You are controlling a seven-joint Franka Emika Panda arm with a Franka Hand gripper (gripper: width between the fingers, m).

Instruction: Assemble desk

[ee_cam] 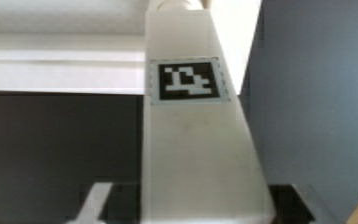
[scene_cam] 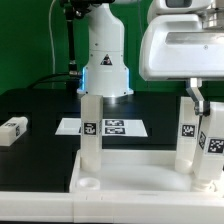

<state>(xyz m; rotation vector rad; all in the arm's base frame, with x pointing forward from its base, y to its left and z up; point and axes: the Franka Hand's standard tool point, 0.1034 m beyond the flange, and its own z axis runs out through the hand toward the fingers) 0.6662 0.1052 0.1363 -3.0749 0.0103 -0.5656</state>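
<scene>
One gripper (scene_cam: 199, 106) hangs below the bulky white wrist housing at the exterior view's right. We see its jaws partly closed and clamped on a held leg (ee_cam: 190, 140) that stands upright. In the wrist view this leg fills the middle: smooth matte white plastic, square in section, with one black-and-white tag on its face.

Next in size we count one tabletop (scene_cam: 130, 178), a white rectangular tray with a raised rim and round corner sockets. It lies at the front of the black table (scene_cam: 40, 105). One marker board (scene_cam: 115, 127), thin and flat, lies behind it.

We count four legs. A left leg (scene_cam: 90, 130) stands at the tabletop's far corner on the exterior view's left. An inner right leg (scene_cam: 187, 140) and an outer right leg (scene_cam: 212, 150) stand at its right end. A loose leg (scene_cam: 12, 128) lies flat on the table, well apart to the left. The outer right leg is the gripped one.
</scene>
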